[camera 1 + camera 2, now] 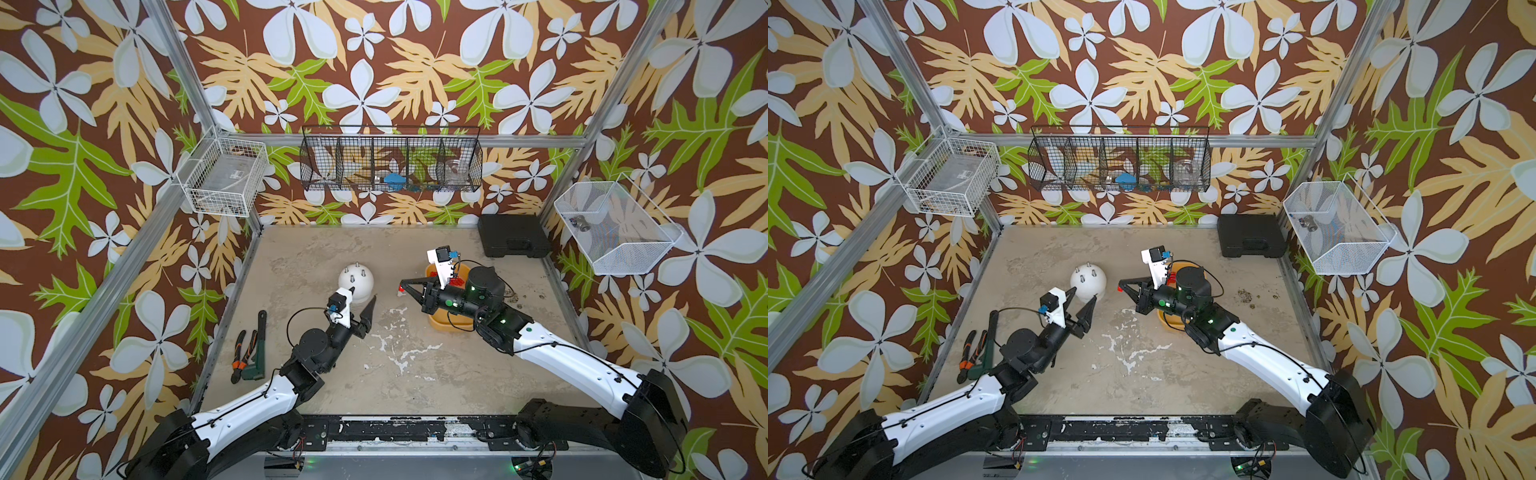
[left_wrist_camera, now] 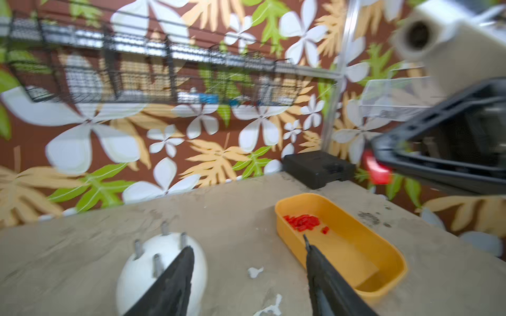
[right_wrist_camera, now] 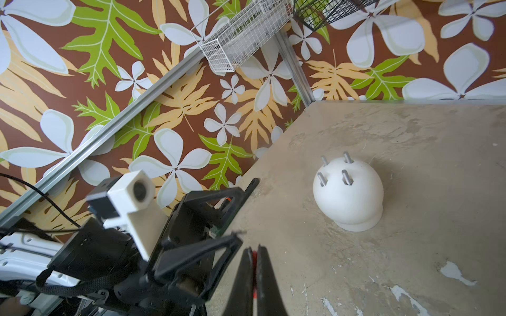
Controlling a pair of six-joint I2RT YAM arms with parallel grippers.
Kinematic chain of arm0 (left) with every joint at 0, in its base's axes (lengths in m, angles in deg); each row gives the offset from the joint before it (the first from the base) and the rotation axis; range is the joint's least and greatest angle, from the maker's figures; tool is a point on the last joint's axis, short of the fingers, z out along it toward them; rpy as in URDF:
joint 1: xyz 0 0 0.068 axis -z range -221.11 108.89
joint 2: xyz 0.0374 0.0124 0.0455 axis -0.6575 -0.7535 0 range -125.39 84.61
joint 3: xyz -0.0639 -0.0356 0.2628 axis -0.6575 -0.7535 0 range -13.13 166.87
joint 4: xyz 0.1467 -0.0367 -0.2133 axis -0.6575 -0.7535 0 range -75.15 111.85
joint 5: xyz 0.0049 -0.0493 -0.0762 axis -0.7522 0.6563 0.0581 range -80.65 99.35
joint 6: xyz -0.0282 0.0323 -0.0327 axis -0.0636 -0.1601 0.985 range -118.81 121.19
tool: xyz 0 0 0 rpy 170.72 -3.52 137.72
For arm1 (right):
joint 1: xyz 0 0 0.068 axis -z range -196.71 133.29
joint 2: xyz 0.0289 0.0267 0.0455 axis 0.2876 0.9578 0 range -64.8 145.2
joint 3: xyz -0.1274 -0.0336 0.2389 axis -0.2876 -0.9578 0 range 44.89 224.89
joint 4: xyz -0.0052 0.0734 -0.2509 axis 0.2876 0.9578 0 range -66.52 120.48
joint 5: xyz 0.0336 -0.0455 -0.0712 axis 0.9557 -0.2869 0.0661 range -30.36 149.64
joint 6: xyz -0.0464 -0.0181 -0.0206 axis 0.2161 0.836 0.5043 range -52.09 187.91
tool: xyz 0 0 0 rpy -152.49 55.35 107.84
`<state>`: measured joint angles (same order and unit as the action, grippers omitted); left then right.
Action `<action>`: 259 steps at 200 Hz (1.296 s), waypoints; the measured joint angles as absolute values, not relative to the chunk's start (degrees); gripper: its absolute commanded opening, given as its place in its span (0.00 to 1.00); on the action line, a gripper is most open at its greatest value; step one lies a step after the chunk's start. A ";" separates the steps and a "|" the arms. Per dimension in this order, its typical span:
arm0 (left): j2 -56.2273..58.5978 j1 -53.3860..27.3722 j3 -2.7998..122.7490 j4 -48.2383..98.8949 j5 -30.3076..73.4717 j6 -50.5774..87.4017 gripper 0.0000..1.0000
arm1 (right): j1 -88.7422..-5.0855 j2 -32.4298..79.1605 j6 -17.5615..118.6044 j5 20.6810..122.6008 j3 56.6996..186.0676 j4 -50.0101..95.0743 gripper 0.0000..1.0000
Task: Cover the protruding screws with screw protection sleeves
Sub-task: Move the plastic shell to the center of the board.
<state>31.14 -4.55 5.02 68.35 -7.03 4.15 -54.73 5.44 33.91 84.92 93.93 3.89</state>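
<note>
A white dome point(image 1: 360, 286) point(image 3: 347, 197) stands mid-table with several bare protruding screws point(image 1: 355, 266) point(image 3: 346, 177) point(image 2: 138, 248) sticking out of its top. My left gripper point(image 1: 362, 295) point(image 2: 247, 242) is open and empty, just in front of the dome, one finger over the dome's near side. My right gripper point(image 1: 401, 287) point(image 3: 254, 248) hovers to the right of the dome, shut on one red screw protection sleeve point(image 3: 254, 256) point(image 2: 377, 170). More red screw protection sleeves point(image 2: 302, 222) lie heaped in the orange-yellow tray point(image 2: 383, 262) point(image 1: 440, 323) under the right arm.
Pliers point(image 1: 240, 354) and a green-handled tool point(image 1: 259, 349) lie at the table's left edge. A black case point(image 1: 513, 235) sits in the back right corner. Wire baskets point(image 1: 390, 160) hang on the walls. White paint flecks point(image 1: 399, 353) mark the table's middle.
</note>
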 measured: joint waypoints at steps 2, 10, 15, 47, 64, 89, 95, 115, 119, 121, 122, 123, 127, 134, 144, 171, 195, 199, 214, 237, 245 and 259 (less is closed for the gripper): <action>30.75 -5.73 5.79 67.87 -7.12 4.79 0.65 | -54.71 5.39 33.95 84.68 93.93 3.87 0.00; 28.96 -10.23 8.78 66.66 -7.31 7.28 0.63 | -54.49 5.15 34.28 83.35 93.84 3.87 0.00; 27.43 -13.07 10.79 65.86 -7.29 8.87 0.61 | -54.23 5.02 34.52 83.02 93.67 3.80 0.00; 10.16 -29.42 24.30 61.00 2.39 16.39 0.58 | -52.98 4.74 34.96 81.73 91.39 3.15 0.00; -0.20 -34.80 31.60 58.12 10.46 17.99 0.55 | -52.85 4.69 34.98 81.84 91.33 3.01 0.00; -9.34 -36.55 39.21 54.05 17.04 19.21 0.57 | -52.70 3.47 35.37 81.99 91.07 2.51 0.00; -10.28 -36.61 39.47 54.14 17.82 19.87 0.57 | -52.68 3.03 35.44 82.08 91.02 2.29 0.00; -14.89 -36.72 41.11 53.83 20.14 21.27 0.57 | -52.63 1.64 35.90 82.27 90.65 1.72 0.00; -15.92 -36.72 41.70 53.27 20.14 21.70 0.56 | -52.63 1.35 36.03 82.34 90.65 1.75 0.00; -16.62 -36.75 42.09 52.92 20.23 21.99 0.56 | -52.63 1.26 36.07 82.36 90.63 1.75 0.00; -16.81 -36.75 42.20 52.81 20.27 22.05 0.56 | -52.63 1.18 36.12 82.38 90.63 1.75 0.00; -17.01 -36.75 42.35 52.70 20.29 22.10 0.56 | -52.63 1.13 36.18 82.38 90.63 1.72 0.00; -18.19 -36.77 43.12 52.13 20.60 22.05 0.56 | -52.63 0.85 36.49 82.38 90.54 1.72 0.00; -19.81 -36.81 44.02 51.87 21.21 22.08 0.56 | -52.61 0.32 36.66 82.41 90.37 1.72 0.00; -21.53 -36.81 44.71 51.56 22.00 22.34 0.56 | -52.61 -0.42 36.97 82.43 90.21 1.77 0.00; -24.88 -36.79 46.33 51.23 25.56 23.21 0.55 | -52.61 -2.10 38.21 82.41 89.69 2.16 0.00; -24.75 -36.37 43.80 53.46 28.90 23.37 0.56 | -52.59 -3.33 39.04 82.19 89.36 2.88 0.00; -24.53 -36.26 43.23 53.97 29.65 23.23 0.56 | -52.59 -3.52 39.35 82.17 89.36 2.93 0.00; -23.98 -36.00 41.96 55.25 32.77 22.60 0.55 | -52.57 -4.09 39.79 82.14 89.12 2.99 0.00; -23.52 -35.52 40.47 57.05 36.84 21.77 0.55 | -52.41 -4.59 40.09 82.17 88.55 3.04 0.00; -23.13 -35.17 39.64 57.83 37.76 21.55 0.55 | -52.41 -4.75 40.11 82.19 88.33 3.04 0.00; -22.17 -33.95 38.09 59.19 39.57 20.72 0.55 | -52.39 -4.81 40.29 82.21 87.85 3.01 0.00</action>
<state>-22.17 -33.95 38.09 59.19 39.57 20.72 -52.39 -4.81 40.29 82.21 87.85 3.01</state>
